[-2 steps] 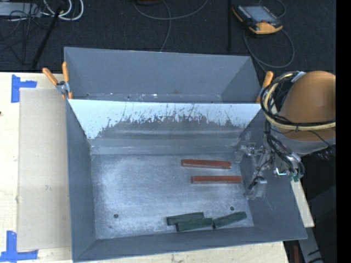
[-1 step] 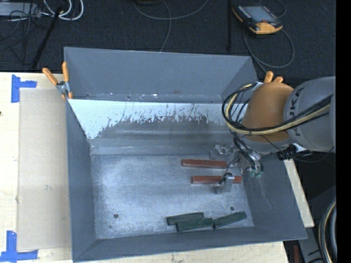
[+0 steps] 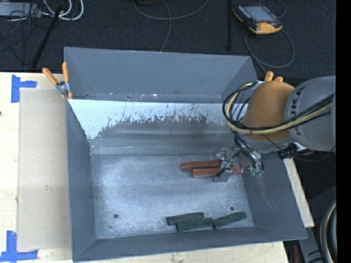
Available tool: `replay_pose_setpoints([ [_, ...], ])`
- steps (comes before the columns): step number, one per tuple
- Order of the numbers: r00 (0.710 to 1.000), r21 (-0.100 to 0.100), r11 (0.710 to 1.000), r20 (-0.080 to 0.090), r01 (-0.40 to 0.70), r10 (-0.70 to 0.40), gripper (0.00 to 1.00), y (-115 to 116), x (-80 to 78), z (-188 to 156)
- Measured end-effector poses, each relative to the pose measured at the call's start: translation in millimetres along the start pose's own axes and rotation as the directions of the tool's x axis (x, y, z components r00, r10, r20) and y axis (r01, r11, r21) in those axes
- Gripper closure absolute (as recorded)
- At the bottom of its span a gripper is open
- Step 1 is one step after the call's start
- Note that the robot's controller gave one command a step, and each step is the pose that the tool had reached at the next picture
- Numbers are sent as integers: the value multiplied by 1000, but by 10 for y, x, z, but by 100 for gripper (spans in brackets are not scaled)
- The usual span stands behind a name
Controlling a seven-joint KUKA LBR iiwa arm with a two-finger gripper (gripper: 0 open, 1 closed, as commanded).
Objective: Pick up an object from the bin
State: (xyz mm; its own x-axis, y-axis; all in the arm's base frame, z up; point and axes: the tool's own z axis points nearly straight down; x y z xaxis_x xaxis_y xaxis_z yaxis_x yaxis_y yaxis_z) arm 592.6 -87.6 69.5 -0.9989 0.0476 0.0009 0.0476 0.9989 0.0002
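Where the arm reaches in from the right, its end effector (image 3: 231, 166) sits low over the floor of the grey bin (image 3: 137, 147), right of centre. It is at the right-hand end of two reddish-brown bars (image 3: 200, 169). The bars lie flat, side by side and touching, long sides running left to right, the lower one set slightly further right. The end effector seems to touch them, though the spot is crowded. Clenched or released: cannot tell from here.

An orange cover (image 3: 266, 111) on the wrist, looped with cables (image 3: 236, 119), hangs above the bin's right wall. Dark green bars (image 3: 205, 221) lie near the front wall, well apart from the brown pair.
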Motion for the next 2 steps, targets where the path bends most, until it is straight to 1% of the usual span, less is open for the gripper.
replay_pose_setpoints([
  [1, 1000, 1, 1000, 9, 14, -14, 100, 8, 26, -1262],
  [2, 914, 3, 914, 7, 405, -405, 100, 48, 130, -2013],
])
